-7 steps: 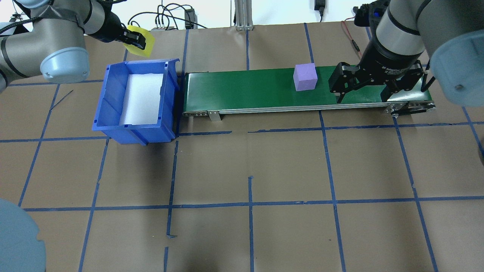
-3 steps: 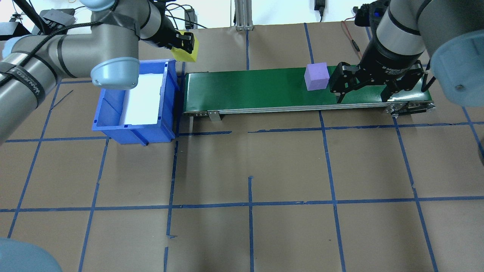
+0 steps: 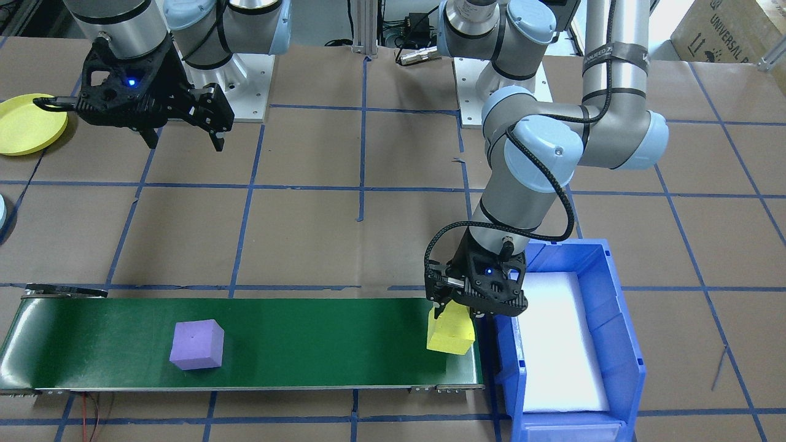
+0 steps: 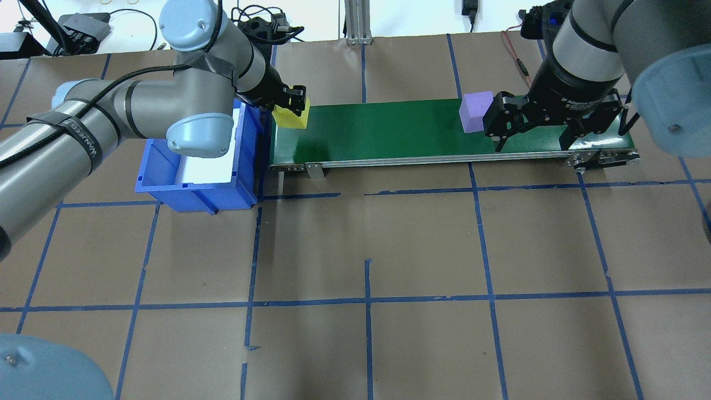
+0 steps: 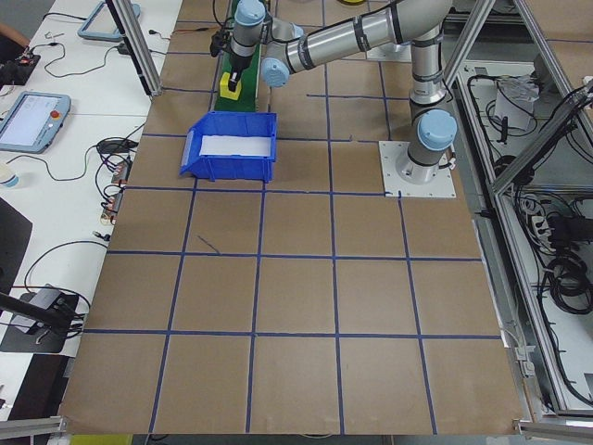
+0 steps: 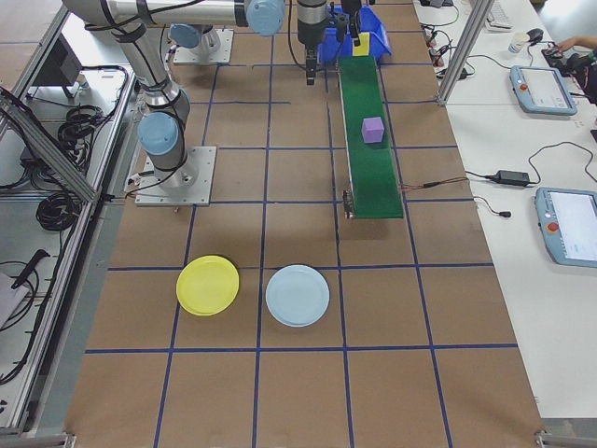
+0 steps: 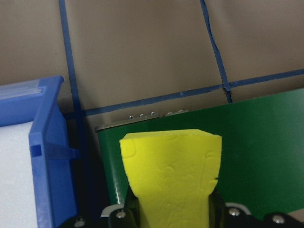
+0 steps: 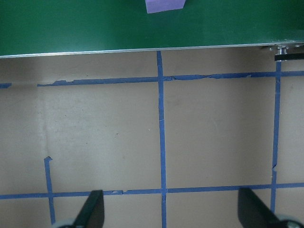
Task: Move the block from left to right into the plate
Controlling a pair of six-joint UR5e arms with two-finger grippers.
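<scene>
Left two-finger gripper (image 4: pixel 293 103) is clamped on a yellow foam cube (image 3: pixel 451 330), holding it low over the left end of the green conveyor belt (image 4: pixel 389 125), right beside the blue plastic bin (image 3: pixel 589 344); whether the cube touches the belt I cannot tell. In the left wrist view the cube sticks out straight between the fingers with belt surface under and ahead of it.

Right two-finger gripper (image 4: pixel 532 128) hangs spread wide and empty high over the bare table, well clear of the belt's near edge. Purple foam cube (image 4: pixel 475 111) sits on the belt beyond it, and neither arm is clearly the nearer one. In the right wrist view only the cube's bottom edge shows at the top of frame, so the cube lies beyond the fingers toward the far side.

No long axis on either cube; both roughly equal-sided, matte foam, likely light and squashy. Yellow one has faint puzzle-like seams.

Round shallow yellow plastic plate (image 6: pixel 209 285) lies on the paper-covered table (image 4: pixel 366 250) far out to the right, well apart from the belt, next to a round light-blue plate (image 6: pixel 298 295).
</scene>
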